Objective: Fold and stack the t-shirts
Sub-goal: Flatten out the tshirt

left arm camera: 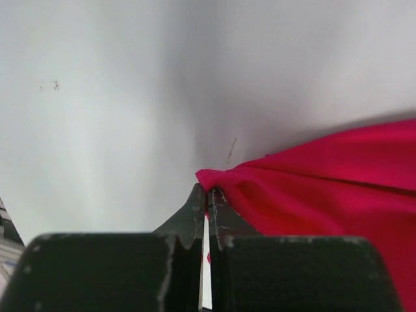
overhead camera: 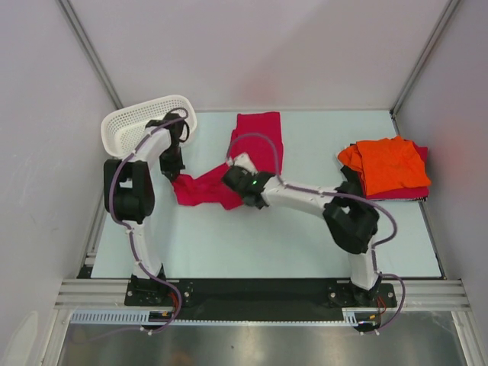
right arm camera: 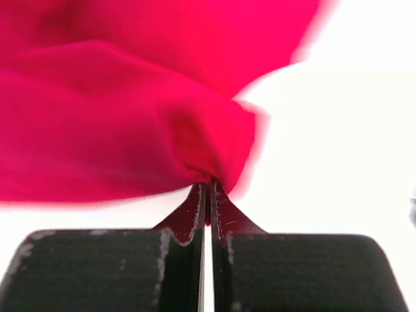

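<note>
A crimson t-shirt (overhead camera: 255, 141) lies bent in an L across the middle of the table, from the far side down to the left. My left gripper (overhead camera: 177, 169) is shut on its left corner (left arm camera: 224, 179). My right gripper (overhead camera: 238, 169) is shut on a bunched edge of the same shirt (right arm camera: 195, 140) near its bend. A folded orange t-shirt (overhead camera: 390, 164) lies at the right on top of another folded crimson t-shirt (overhead camera: 408, 194), of which only the edges show.
A white mesh basket (overhead camera: 141, 122) stands tilted at the far left, just behind my left arm. The table's pale surface (overhead camera: 305, 236) runs between the arms toward the near edge. Walls close in on the left, right and far sides.
</note>
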Robot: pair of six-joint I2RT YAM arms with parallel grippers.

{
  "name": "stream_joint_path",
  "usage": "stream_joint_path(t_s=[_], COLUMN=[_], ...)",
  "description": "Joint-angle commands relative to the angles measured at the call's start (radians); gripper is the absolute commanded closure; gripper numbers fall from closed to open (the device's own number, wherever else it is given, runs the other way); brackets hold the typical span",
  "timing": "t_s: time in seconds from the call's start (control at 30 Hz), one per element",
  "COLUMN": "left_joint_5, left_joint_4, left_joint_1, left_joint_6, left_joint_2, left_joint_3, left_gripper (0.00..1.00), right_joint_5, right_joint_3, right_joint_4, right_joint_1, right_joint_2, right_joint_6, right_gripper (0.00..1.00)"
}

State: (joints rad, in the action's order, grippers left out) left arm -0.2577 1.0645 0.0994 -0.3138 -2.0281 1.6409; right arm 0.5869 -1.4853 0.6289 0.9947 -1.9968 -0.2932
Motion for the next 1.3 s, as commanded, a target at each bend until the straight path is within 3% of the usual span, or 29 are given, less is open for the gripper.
stream_joint_path(t_s=[0.0,0.23,0.4,0.53,0.63,0.73,0.77,0.8,0.87,0.9,1.07,1.2,1.27], left_joint_5=[0.049,0.055,0.006,-0.035,-0.1,-0.097,-0.097,-0.101,-0.109,-0.107,-0.114,0.015,0.125], left_joint_4=[-0.053,-0.21,-0.296,-0.291,-0.235,-0.23,-0.23,-0.229,-0.235,-0.244,-0.239,-0.274,-0.25], left_joint_1=[-0.015,-0.013,-0.013,-0.013,-0.009,-0.009,-0.009,-0.004,-0.003,-0.001,0.005,0.003,0.002], left_joint_6=[-0.016,-0.114,-0.136,-0.13,-0.152,-0.174,-0.176,-0.179,-0.186,-0.179,-0.148,-0.166,-0.16], left_joint_2=[0.152,0.416,0.623,0.752,0.822,0.891,0.907,0.939,0.974,0.988,0.952,0.844,0.695], left_joint_3=[0.065,0.028,-0.029,-0.044,-0.015,-0.003,0.008,0.037,0.071,0.104,0.195,0.137,0.169], left_gripper=[1.0,1.0,1.0,1.0,1.0,1.0,1.0,1.0,1.0,1.0,1.0,1.0,1.0], right_joint_5=[0.191,0.344,0.421,0.557,0.686,0.839,0.876,0.931,0.967,0.985,0.909,0.767,0.699], right_joint_3=[-0.049,-0.147,-0.15,-0.153,-0.147,-0.113,-0.089,-0.042,-0.017,-0.023,-0.047,0.054,0.069], right_joint_4=[0.019,-0.07,-0.057,-0.02,-0.07,-0.294,-0.539,-0.711,-1.117,-1.152,-0.87,-0.855,-0.721], right_joint_1=[-0.138,-0.246,-0.238,-0.165,-0.047,0.1,0.146,0.212,0.264,0.277,0.26,0.093,-0.041], right_joint_2=[0.263,0.475,0.633,0.765,0.861,0.94,0.954,0.973,0.977,0.972,0.972,0.957,0.928], right_joint_6=[0.046,0.271,0.29,0.29,0.385,0.637,0.742,1.036,1.274,1.317,1.085,0.988,0.813], right_gripper=[1.0,1.0,1.0,1.0,1.0,1.0,1.0,1.0,1.0,1.0,1.0,1.0,1.0])
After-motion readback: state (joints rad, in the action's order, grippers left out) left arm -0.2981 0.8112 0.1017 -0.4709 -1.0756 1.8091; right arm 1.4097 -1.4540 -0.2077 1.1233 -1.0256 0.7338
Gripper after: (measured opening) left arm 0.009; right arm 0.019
